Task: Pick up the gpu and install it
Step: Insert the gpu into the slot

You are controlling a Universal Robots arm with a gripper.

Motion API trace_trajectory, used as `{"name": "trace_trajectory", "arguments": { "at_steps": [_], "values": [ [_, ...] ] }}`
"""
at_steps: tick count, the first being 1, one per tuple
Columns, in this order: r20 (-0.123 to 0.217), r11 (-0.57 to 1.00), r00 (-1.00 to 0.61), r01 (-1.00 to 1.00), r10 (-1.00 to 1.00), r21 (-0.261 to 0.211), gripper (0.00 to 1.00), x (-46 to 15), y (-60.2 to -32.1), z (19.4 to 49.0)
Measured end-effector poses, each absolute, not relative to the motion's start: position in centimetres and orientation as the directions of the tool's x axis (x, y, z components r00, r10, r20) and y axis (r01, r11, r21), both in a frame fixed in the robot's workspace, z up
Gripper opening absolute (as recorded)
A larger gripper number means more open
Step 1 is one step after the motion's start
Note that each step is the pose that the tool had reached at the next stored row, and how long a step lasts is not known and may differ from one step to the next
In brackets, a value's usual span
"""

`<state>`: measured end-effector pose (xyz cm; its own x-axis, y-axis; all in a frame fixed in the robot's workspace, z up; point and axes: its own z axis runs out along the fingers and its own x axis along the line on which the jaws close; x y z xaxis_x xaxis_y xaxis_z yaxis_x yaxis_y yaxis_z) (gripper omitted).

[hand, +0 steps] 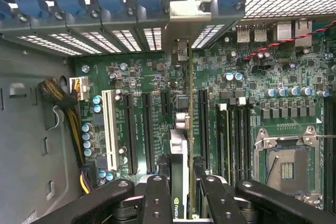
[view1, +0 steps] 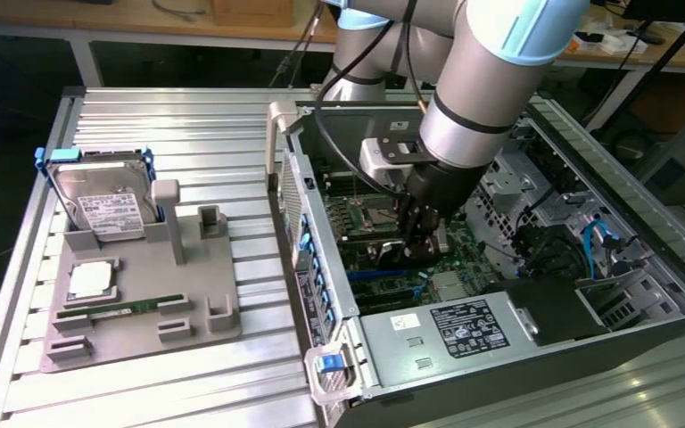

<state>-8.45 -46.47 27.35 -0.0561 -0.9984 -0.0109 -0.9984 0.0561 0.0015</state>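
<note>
Deep inside the open computer case [view1: 309,223], the pincer [hand: 179,162] is closed partway on the gpu [hand: 178,129]. The card stands edge-on over the motherboard [hand: 252,87], between the long expansion slots, with its metal bracket end at the case's rear slot wall. Whether it is seated in a slot cannot be told.

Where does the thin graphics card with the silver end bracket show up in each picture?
Exterior view: the thin graphics card is in the middle of the open case, mostly hidden under the black fingers.
Wrist view: it runs edge-on, clamped between the fingers, over the slots.
Shared landmark: the green motherboard.
</note>
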Motion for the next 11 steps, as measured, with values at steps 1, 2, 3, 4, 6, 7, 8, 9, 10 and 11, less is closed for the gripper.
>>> {"name": "trace_trajectory", "arguments": {
  "at_steps": [1,2,3,4,6,7,8,9,10,11],
  "values": [
    [-0.011,0.056,-0.056,-0.998,-0.998,0.002,0.27,-8.45,-46.47,27.28],
    [-0.011,0.056,-0.056,-0.998,-0.998,0.002,0.27,-8.45,-46.47,27.22],
    [-0.011,0.056,-0.056,-0.998,-0.998,0.003,0.27,-8.46,-46.47,27.18],
    [-0.011,0.056,-0.056,-0.998,-0.998,0.004,0.27,-8.46,-46.47,27.14],
    [-0.011,0.056,-0.056,-0.998,-0.998,0.006,0.27,-8.46,-46.48,27.07],
    [-0.011,0.056,-0.056,-0.998,-0.998,0.006,0.27,-8.47,-46.48,27.05],
    [-0.010,0.056,-0.056,-0.998,-0.998,0.007,0.27,-8.47,-46.48,27.03],
    [-0.011,0.056,-0.056,-0.998,-0.998,0.008,0.27,-8.47,-46.47,27.01],
    [-0.011,0.056,-0.056,-0.998,-0.998,0.008,0.27,-8.47,-46.47,26.99],
    [-0.011,0.056,-0.056,-0.998,-0.998,0.009,0.27,-8.47,-46.47,26.96]
  ]
}}
